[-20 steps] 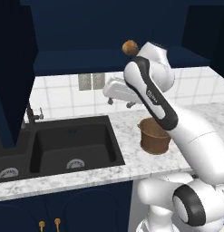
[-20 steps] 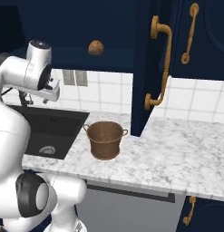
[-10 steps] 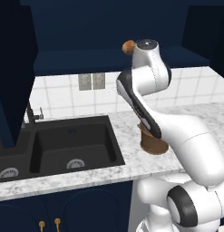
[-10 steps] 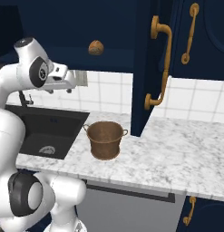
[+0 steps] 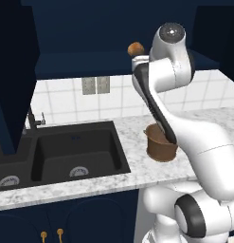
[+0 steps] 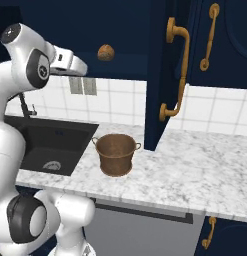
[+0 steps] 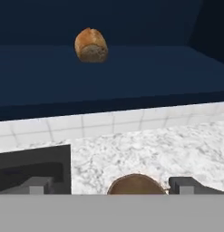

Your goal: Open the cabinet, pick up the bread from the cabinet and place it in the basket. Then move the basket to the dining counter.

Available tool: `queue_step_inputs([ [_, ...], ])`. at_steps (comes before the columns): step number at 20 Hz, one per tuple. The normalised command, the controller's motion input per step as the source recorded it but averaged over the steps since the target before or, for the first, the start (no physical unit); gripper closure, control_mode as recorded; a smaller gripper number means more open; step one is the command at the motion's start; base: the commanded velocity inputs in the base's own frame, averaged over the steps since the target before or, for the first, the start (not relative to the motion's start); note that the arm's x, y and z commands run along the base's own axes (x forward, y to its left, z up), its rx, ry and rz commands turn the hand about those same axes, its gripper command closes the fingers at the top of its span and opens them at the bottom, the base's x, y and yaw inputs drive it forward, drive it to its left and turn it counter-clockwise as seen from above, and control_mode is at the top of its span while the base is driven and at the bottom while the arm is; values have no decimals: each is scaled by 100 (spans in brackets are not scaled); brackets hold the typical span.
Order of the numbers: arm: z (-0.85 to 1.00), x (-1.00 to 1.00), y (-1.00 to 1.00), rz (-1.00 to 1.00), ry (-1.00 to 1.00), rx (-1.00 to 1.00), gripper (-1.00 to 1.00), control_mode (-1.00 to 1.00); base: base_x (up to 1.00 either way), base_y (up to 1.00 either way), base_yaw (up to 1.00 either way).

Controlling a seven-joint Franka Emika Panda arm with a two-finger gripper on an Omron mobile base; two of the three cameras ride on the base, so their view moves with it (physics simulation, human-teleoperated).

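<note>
My views: flat, even rendered light, no glare. Cabinet (image 5: 94, 42) interior dark. Marble counter (image 6: 205, 170) bright, soft shadow under basket (image 6: 115, 154). Everything sharp, slightly pixelated.

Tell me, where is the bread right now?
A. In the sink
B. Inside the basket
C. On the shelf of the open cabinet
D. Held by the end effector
C: the bread sits on the dark shelf of the open cabinet, above the counter, while the basket below holds nothing and the open end effector is apart from the bread.
</note>
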Motion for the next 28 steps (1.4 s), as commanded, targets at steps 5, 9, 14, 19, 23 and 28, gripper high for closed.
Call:
queue_step_inputs([
  [5, 38, 50, -16, 14, -10, 14, -100, -100, 0, 0, 0],
  [9, 56, 49, -8, 0, 2, -5, -100, -100, 0, 0, 0],
  [14, 15, 61, -5, 0, 8, -6, -100, -100, 0, 0, 0],
  [19, -14, 80, -7, 1, 9, 0, -100, -100, 0, 0, 0],
  [23, -9, 72, -5, 2, 0, 0, -100, -100, 0, 0, 0],
  [28, -3, 70, 0, 2, 0, 0, -100, -100, 0, 0, 0],
])
